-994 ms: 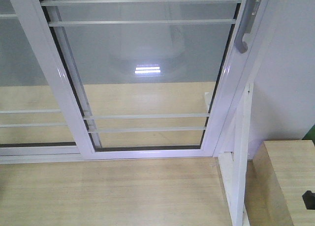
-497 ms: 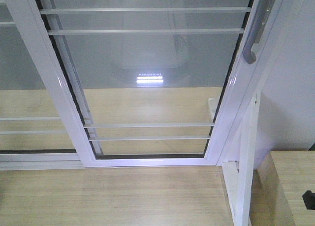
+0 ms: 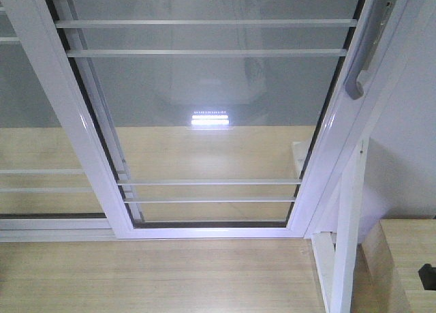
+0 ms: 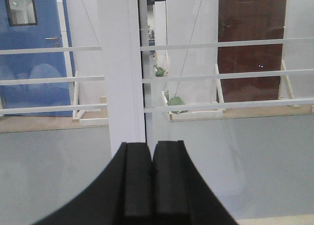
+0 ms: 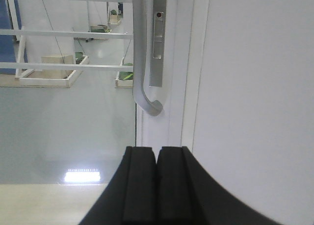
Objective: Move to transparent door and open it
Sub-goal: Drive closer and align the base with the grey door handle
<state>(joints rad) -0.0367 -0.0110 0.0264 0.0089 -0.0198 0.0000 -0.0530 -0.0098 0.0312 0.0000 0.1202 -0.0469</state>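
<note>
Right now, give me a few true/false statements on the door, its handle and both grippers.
1. The right gripper is shut, fingers together. True.
2. The right gripper holds the handle. False: in the right wrist view the handle is apart from the fingers, above them.
3. The left gripper is open. False: its fingers are pressed together with nothing between them.
4. In the front view the handle is on the right stile of the door. True.
5. Horizontal white bars cross the door. True.
</note>
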